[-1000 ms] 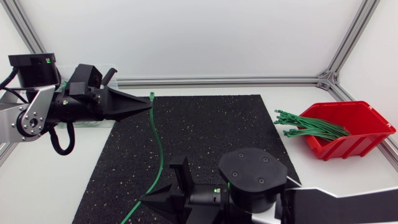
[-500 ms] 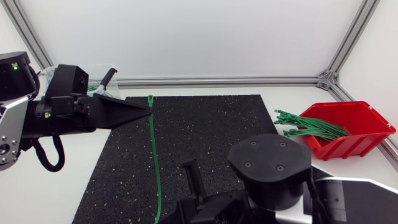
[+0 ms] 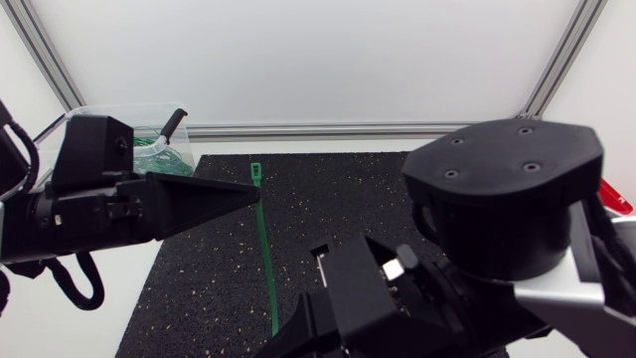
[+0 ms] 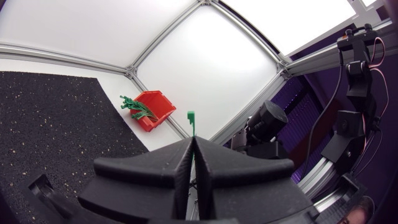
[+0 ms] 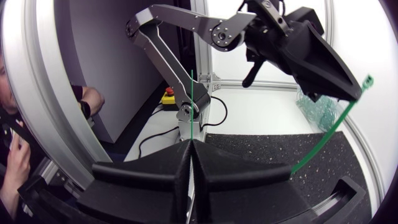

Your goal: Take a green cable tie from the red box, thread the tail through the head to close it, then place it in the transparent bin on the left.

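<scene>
A green cable tie (image 3: 265, 254) stretches over the black mat (image 3: 328, 199), held at both ends. My left gripper (image 3: 256, 195) is shut on it just below the head (image 3: 256, 170), which pokes out past the fingertips (image 4: 191, 118). My right gripper (image 3: 281, 343) is shut on the tail end at the near edge. In the right wrist view the thin tail (image 5: 192, 106) sticks up past my right gripper (image 5: 189, 146), and the tie curves off to the left gripper (image 5: 339, 93). The red box (image 4: 153, 109) holds several green ties (image 4: 134, 104). My right arm hides most of the red box (image 3: 622, 197) from above.
The transparent bin (image 3: 109, 117) stands at the far left behind my left arm, with green ties (image 3: 154, 144) lying in it. My right arm's bulky wrist (image 3: 507, 199) hangs high over the right half of the mat.
My right arm has risen and swung right, now filling the lower right and covering the red box. My left gripper shifted slightly right. The tie between them has straightened.
</scene>
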